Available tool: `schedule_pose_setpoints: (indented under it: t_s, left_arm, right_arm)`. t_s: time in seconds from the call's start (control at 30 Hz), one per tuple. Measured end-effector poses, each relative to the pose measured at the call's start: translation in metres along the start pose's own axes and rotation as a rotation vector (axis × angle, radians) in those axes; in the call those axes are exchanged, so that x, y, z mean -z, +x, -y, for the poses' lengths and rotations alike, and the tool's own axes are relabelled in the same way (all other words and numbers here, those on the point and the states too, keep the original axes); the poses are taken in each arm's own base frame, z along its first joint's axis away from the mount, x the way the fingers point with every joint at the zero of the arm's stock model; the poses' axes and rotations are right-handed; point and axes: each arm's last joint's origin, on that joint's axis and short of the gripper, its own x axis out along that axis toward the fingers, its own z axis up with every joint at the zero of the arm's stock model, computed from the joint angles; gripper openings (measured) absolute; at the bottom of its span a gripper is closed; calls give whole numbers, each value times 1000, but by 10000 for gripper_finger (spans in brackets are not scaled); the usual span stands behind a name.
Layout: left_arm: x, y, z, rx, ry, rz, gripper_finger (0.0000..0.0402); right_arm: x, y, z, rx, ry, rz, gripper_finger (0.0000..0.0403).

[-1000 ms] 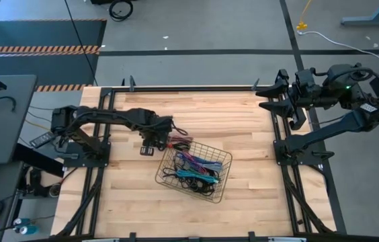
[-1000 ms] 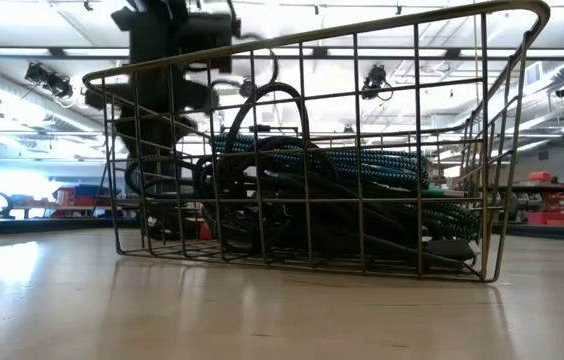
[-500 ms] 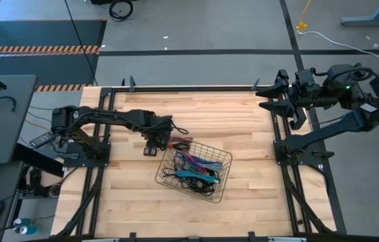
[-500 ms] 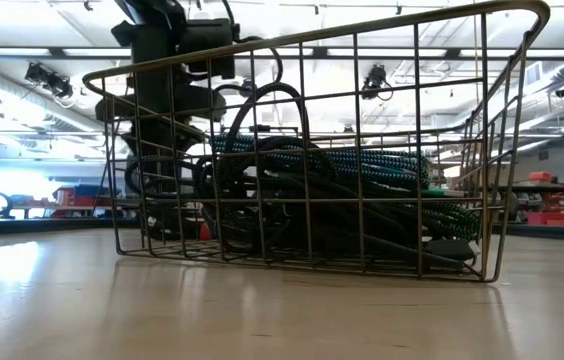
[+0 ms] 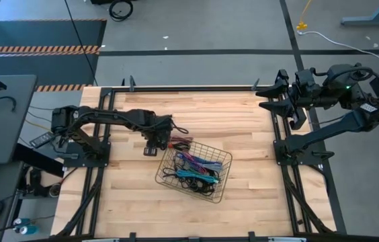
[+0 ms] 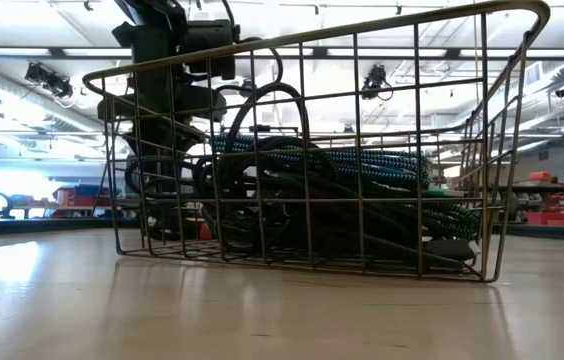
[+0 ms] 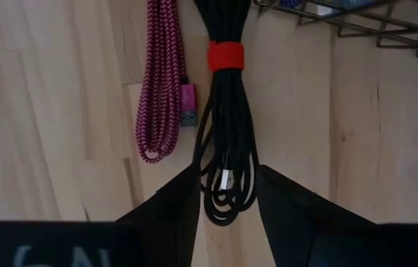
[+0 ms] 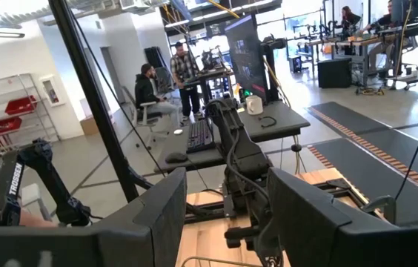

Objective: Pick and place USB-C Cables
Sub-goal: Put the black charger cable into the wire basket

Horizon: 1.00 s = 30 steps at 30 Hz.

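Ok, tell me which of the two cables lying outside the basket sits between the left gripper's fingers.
The black cable with the red band; the magenta braided cable lies beside it, outside the left gripper.

I see the wire mesh basket [image 5: 224,176] on my wooden table [image 5: 243,121], a monitor [image 8: 243,52] and several people [image 8: 166,81] beyond

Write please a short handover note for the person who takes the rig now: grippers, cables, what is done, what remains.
Left gripper: fingers open around the black cable bundle with its red band, on the table beside the wire basket; no grip yet.
Right gripper: open, parked at the table's far right edge.
Magenta cable lies beside the black bundle.
Done: the other cables lie in the basket.
Left: the black and magenta cables remain out.
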Motion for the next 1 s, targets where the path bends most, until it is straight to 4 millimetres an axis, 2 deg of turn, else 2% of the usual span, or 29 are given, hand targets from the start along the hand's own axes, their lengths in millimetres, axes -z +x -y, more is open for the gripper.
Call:
schedule_pose_setpoints:
  t_s: [0.23, 0.53, 0.83, 1.0]
  left_arm:
    - [-1, 2, 0, 1, -22, 2, 137]
    - [-3, 28, -8, 31, -242, -65, 137]
    - [-6, 32, -6, 46, -134, -50, 137]
    - [-6, 32, -8, 44, -143, -46, 131]
  right_arm:
    - [0, 0, 0, -9, -2, -3, 195]
    - [1, 0, 0, -16, -3, -12, 195]
    - [1, -1, 0, -22, -3, -17, 195]
    - [1, -1, 0, -23, -3, -17, 195]
